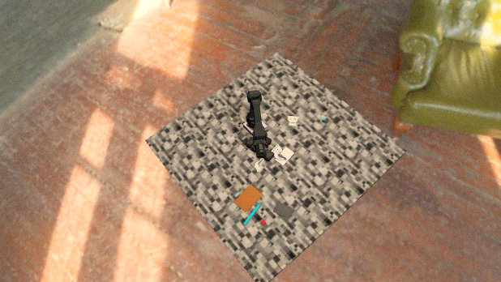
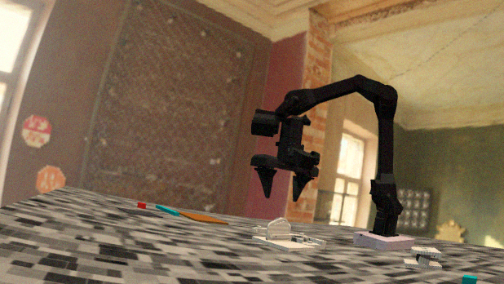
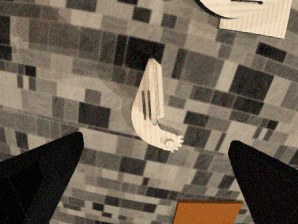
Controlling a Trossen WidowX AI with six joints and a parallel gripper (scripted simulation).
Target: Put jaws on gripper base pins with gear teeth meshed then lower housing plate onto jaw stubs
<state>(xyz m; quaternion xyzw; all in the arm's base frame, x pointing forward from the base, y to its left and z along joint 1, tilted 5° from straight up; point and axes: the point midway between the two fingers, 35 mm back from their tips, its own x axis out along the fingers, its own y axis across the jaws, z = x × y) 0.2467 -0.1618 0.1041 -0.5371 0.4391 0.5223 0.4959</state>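
The fingers of the gripper stand wide apart, empty, above the loose jaw. It looks light and stiff; pinch its raised rib, sparing the delicate teeth.

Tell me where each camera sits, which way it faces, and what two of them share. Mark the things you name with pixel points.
Top: high overhead, facing down on the patterned mat point(image 1: 344, 162); the arm point(image 1: 257, 117) point(image 2: 386, 135) shows from above.
Exterior: low beside the mat, looking across and slightly up; the whole arm shows in profile.
Wrist: on the arm near the gripper, facing down between its two open fingers at a loose white jaw point(image 3: 142, 112).
Top and wrist share the orange plate point(image 1: 248, 198) point(image 3: 207, 212).
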